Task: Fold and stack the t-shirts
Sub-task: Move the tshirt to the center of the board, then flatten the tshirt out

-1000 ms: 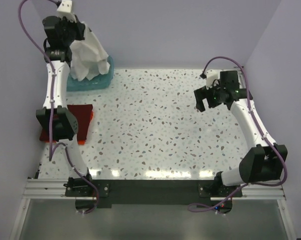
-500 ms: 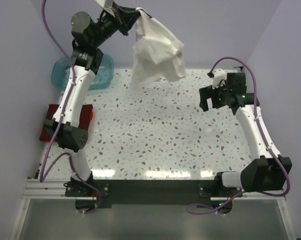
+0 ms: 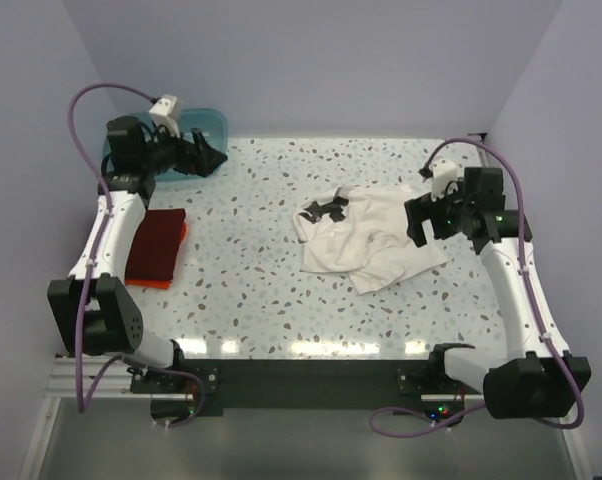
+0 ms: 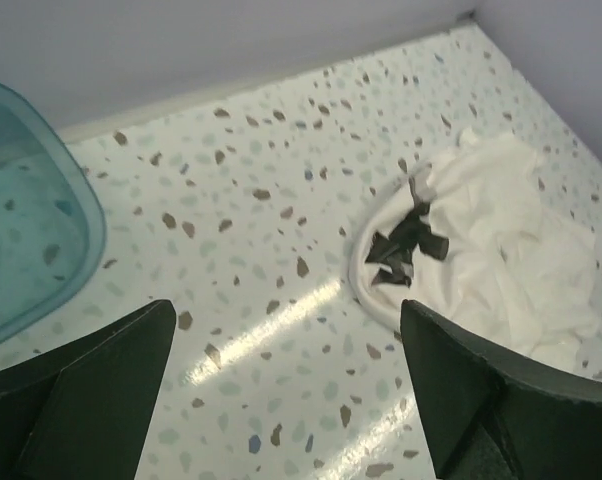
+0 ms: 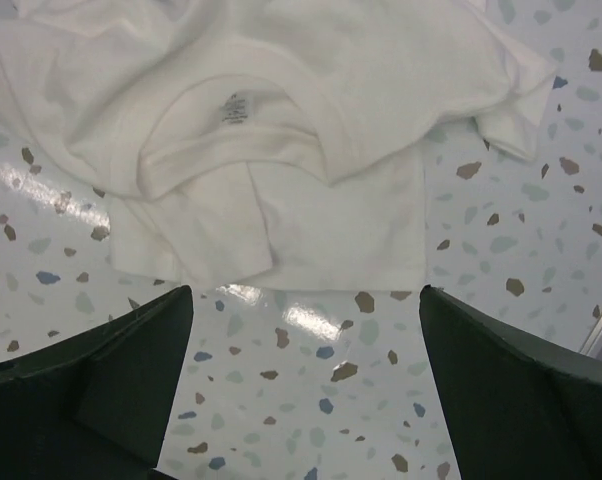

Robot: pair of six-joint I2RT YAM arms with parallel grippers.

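Cream-white t-shirt point(image 3: 376, 245) crumpled on the table point(image 3: 261, 285): light, limp cloth, best pinched at shoulder seams; both arms' jaws apart, empty.

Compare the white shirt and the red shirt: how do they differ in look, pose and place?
Colour: the white shirt is cream-white, the red shirt dark red. Pose: the white shirt lies crumpled and unfolded; the red shirt is a neat folded rectangle. Place: the white shirt sits right of centre, the red shirt at the left edge. Both rest on the table.
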